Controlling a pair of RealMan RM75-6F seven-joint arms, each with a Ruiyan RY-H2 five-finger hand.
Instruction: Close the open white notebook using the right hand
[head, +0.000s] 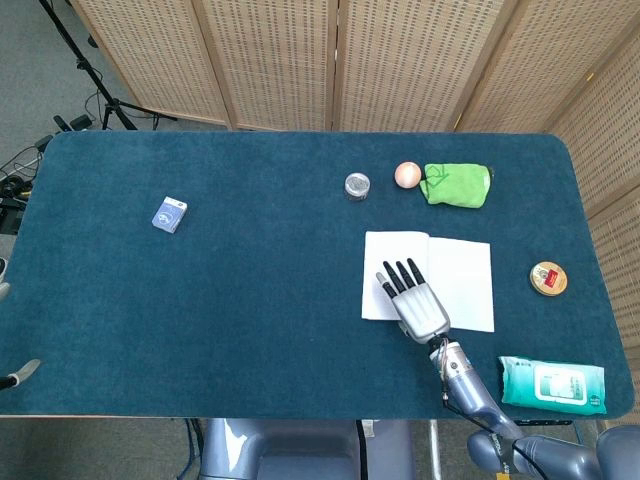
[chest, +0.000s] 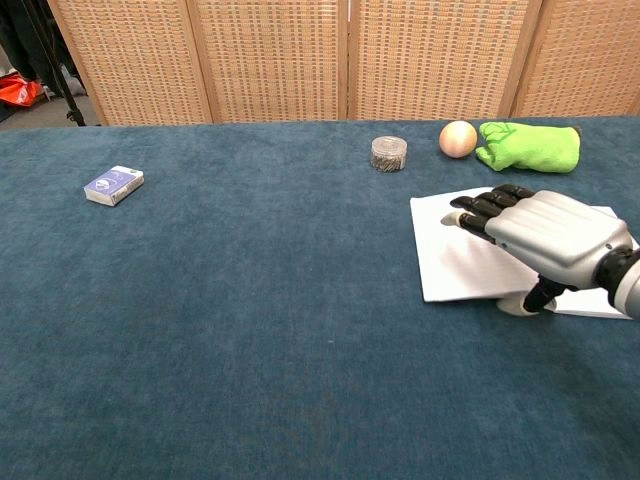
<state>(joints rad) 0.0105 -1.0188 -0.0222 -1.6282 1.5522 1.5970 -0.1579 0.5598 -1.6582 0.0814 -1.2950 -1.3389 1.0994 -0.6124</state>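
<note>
The white notebook (head: 460, 280) lies open on the right half of the blue table (head: 250, 300); it also shows in the chest view (chest: 450, 255). My right hand (head: 415, 302) reaches over its left page with fingers stretched forward. The thumb (chest: 522, 304) hooks under the near edge, and that left half sits slightly raised off the cloth. The right page (chest: 600, 300) lies flat, partly hidden behind my right hand (chest: 545, 235). Only a grey sliver of my left hand (head: 20, 372) shows at the left frame edge.
Behind the notebook stand a small metal tin (head: 357, 185), a peach ball (head: 406, 174) and a green cloth (head: 457, 185). A round tin (head: 548, 278) and a wet-wipes pack (head: 551, 384) lie to the right. A blue card box (head: 169, 214) sits far left.
</note>
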